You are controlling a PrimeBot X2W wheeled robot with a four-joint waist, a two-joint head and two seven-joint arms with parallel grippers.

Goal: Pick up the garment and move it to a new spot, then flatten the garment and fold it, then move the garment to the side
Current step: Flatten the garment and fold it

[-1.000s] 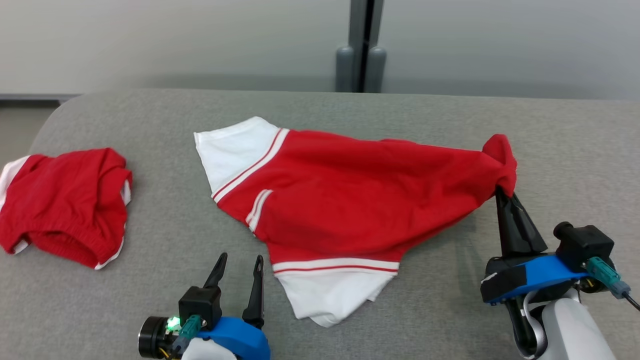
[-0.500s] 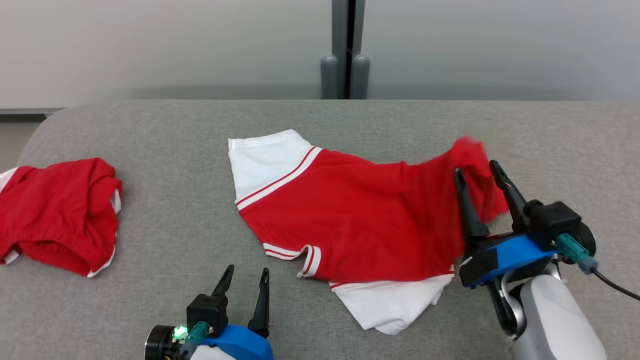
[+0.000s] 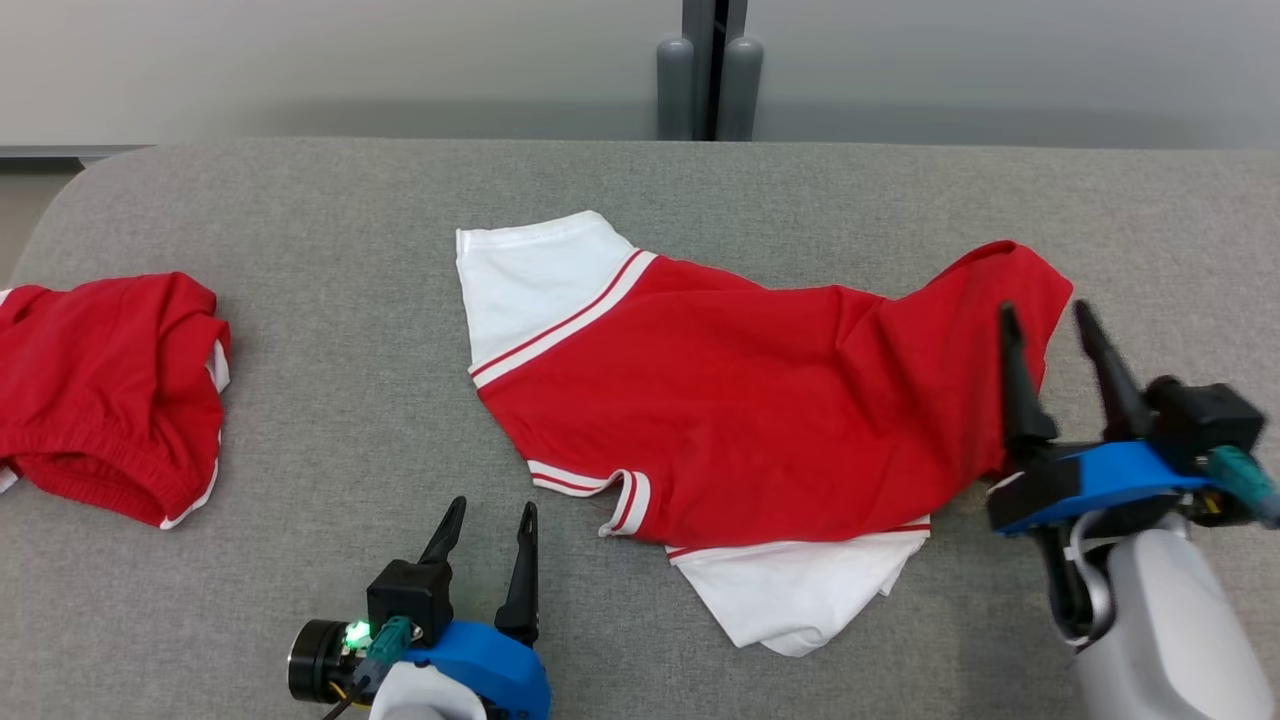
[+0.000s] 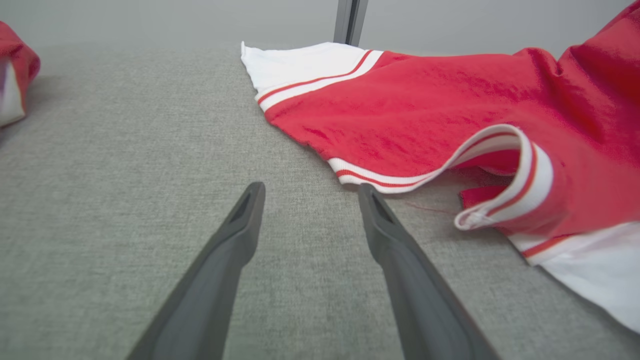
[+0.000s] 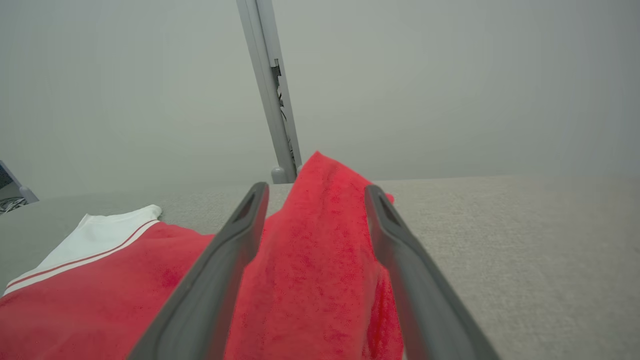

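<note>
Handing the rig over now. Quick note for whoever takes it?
Left gripper: open, empty, near the front edge of the table.
Right gripper: open, straddling the raised right corner of the shirt, not gripping.
Shirt: mid-table, wrinkled, one hem curled up. Another red garment lies at the far left.
Done: shirt set down.
Left: flatten, fold, move aside.

Red-and-white garment (image 3: 760,420), rumpled, lying partly spread

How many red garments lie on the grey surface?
2. The middle garment lies spread out; the bunched garment lies at the far left, partly cut off; none seems hidden.
</note>
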